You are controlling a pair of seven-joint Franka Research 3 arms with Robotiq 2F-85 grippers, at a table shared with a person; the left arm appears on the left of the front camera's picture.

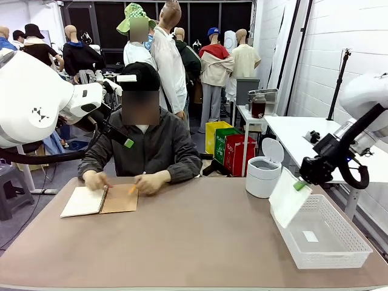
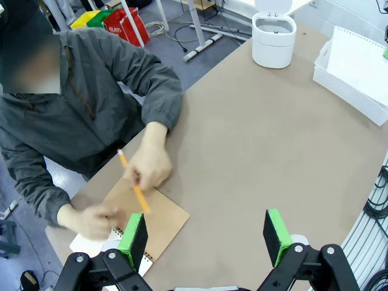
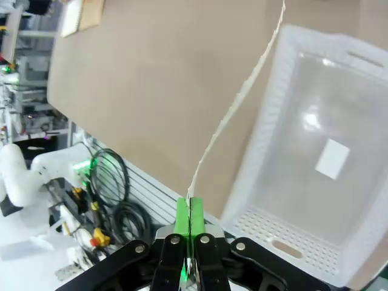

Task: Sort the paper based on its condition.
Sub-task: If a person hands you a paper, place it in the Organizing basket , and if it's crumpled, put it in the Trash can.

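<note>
We read one word, "GLASS", in white capitals on the red bin (image 2: 121, 24), far beyond the left gripper (image 2: 205, 223), up and to the left of its fingers. The green bin (image 2: 99, 16) beside it bears lettering too small for us to read.

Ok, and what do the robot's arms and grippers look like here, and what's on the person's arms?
Both arms are white, rounded shells; the left arm bears a small black-and-white logo. The right arm carries a looping black cable. The left gripper and right gripper are black with green pads. The person wears dark grey long sleeves.
</note>
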